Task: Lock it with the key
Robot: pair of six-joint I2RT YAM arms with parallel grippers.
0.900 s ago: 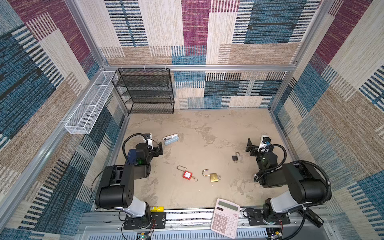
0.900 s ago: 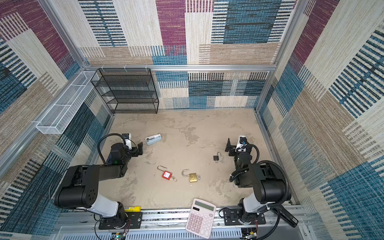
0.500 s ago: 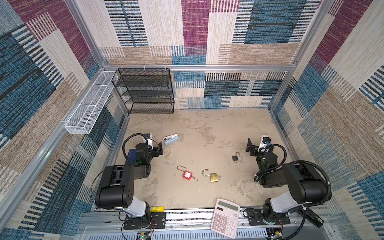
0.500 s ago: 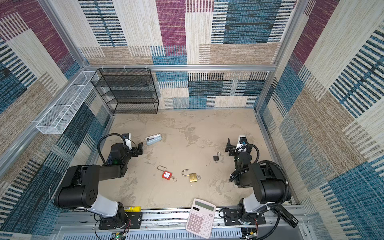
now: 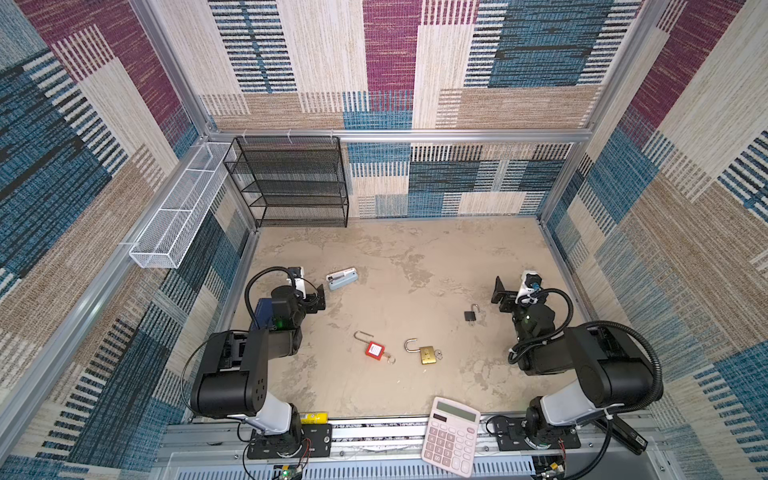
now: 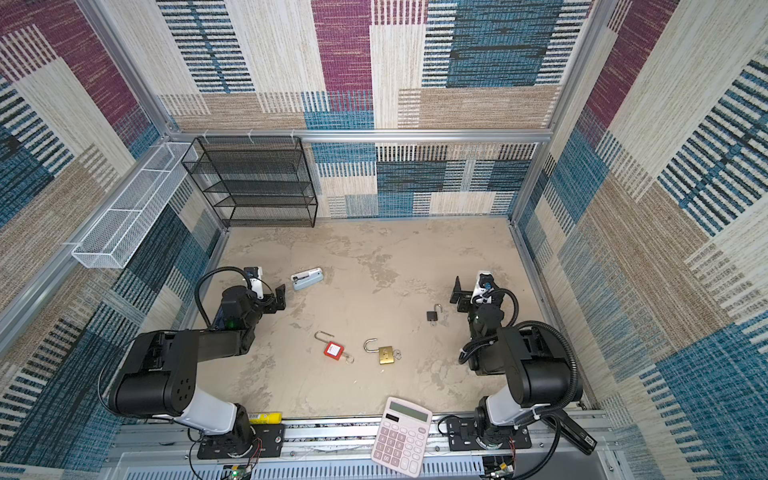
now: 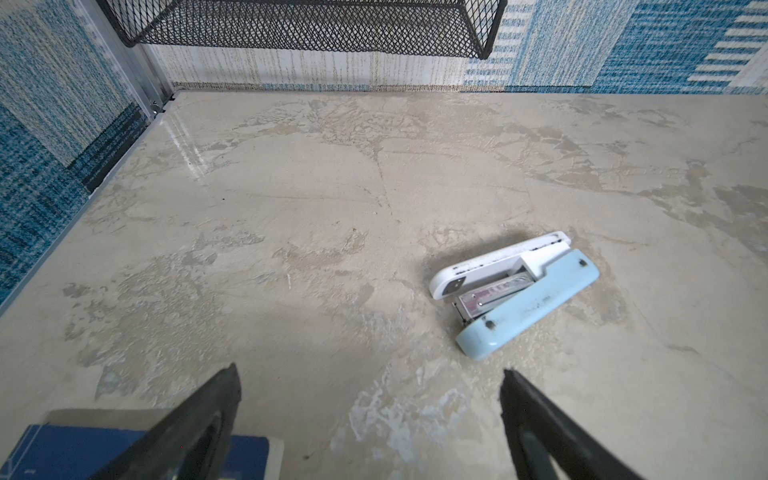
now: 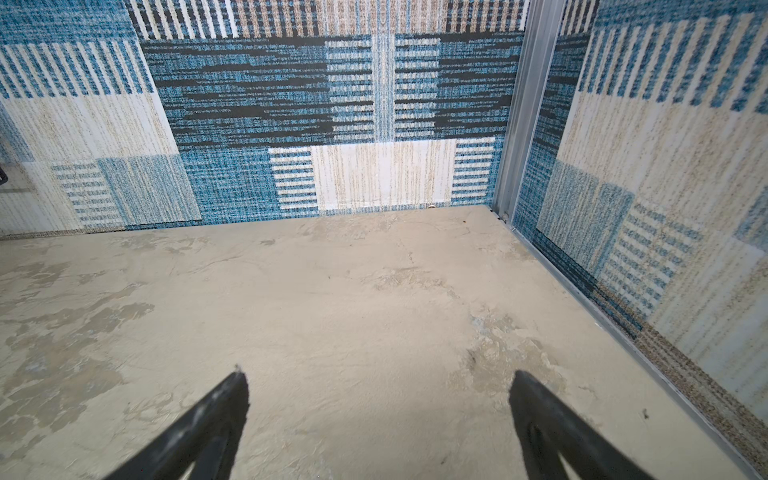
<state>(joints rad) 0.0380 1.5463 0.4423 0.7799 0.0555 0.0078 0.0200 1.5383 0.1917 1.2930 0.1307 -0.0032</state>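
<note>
**Operator:** What lies closest to your bases?

**Arm:** A pink calculator [image 5: 451, 439] lies askew across the front rail between my two mounts. A small yellow tube [image 5: 313, 415] lies by my left base.

**Operator:** Where are the locks?

**Arm:** They are all loose on the tabletop [image 5: 415, 257]. The red padlock [image 5: 374, 349] and the brass padlock [image 5: 427, 354] lie near each other without touching, about midway between my arms. The brass shackle looks open, with one leg free. There is a key ring [image 5: 390, 359] at the red one's base and a second key ring [image 5: 439, 354] at the brass one's. The keys themselves are too small for me to make out. Farther back, a small black padlock [image 5: 470, 316] lies near my right side, clear of my fingers.

**Operator:** And your jaws?

**Arm:** My left gripper [image 7: 370, 372] is spread wide with only bare table between the fingers. A blue book [image 7: 124, 453] lies under that arm. My right gripper [image 8: 379, 375] is spread just as wide and holds nothing.

**Operator:** What is beyond them?

**Arm:** A pale blue stapler [image 7: 515, 291] lies on its side just past my left gripper. A black mesh shelf [image 5: 291, 183] hangs on the back wall. A white wire basket [image 5: 174, 224] hangs on the left wall.
</note>
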